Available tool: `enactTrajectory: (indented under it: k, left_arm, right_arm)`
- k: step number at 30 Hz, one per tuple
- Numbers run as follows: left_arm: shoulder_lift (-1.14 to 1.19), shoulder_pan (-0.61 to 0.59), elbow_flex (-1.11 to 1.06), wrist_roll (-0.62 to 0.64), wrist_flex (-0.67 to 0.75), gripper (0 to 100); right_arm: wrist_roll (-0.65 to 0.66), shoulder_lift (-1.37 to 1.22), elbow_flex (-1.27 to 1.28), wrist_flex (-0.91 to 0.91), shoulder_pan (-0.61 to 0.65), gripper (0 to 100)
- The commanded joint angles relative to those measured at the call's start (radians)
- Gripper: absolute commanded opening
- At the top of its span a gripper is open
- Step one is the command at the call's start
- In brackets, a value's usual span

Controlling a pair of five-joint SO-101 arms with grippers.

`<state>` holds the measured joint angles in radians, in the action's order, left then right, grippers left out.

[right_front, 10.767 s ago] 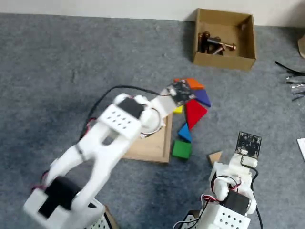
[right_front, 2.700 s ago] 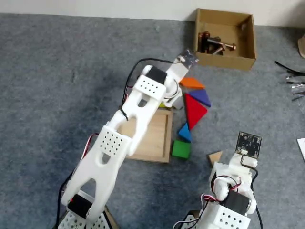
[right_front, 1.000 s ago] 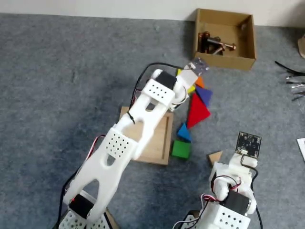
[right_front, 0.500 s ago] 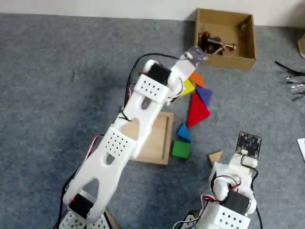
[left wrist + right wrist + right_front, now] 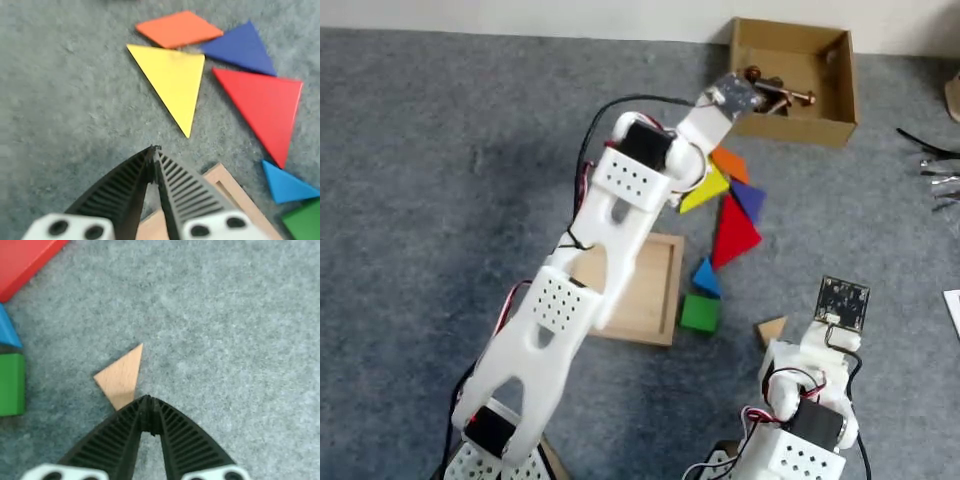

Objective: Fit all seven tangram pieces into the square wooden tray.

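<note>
From above, the left arm (image 5: 610,220) stretches across the square wooden tray (image 5: 658,312), covering its left part. A cardboard box (image 5: 790,122) of metal parts sits at the back edge of the grey carpet (image 5: 440,200), right of centre. All seven pieces lie on that carpet, right of the tray. The left wrist view looks past the left gripper (image 5: 154,150), whose black fingers are clenched together on nothing. Their tips stand over carpet just short of the yellow triangle (image 5: 175,80) and apart from its sharp corner, with the tray's corner close beside them. Beyond the yellow triangle lie the orange parallelogram (image 5: 179,28) and the dark blue triangle (image 5: 241,47). The red triangle (image 5: 262,107) is to its right, and the light blue triangle (image 5: 285,185) and green square (image 5: 302,222) lie nearer, by the tray's right edge. The right wrist view shows the right gripper (image 5: 149,415), likewise clenched and empty, with its tips just beside the bare wooden triangle (image 5: 120,377), which lies alone near the right arm.
</note>
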<state>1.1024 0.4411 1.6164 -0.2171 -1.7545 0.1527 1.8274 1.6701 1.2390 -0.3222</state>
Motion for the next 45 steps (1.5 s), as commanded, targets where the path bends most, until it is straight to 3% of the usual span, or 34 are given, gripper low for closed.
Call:
enactTrajectory:
  k: [1,14,27,37,45]
  left_arm:
    - [-0.148,-0.001,0.035,0.008,-0.012,1]
    - [-0.604,-0.01,-0.458,0.008,-0.009,1]
    - [-1.199,-0.004,-1.164,0.009,-0.006,1]
    - [-1.445,-0.01,-1.63,0.005,0.02,1]
    - [-1.613,-0.05,-2.005,0.003,0.282,1]
  right_arm:
    - [-0.009,0.005,0.15,0.005,-0.01,0.5]
    - [-0.006,0.005,0.15,0.005,-0.012,0.5]
    - [-0.006,0.005,0.15,0.005,-0.012,0.5]
    - [-0.006,0.005,0.15,0.005,-0.013,0.5]
    - [-0.006,0.005,0.15,0.005,-0.013,0.5]
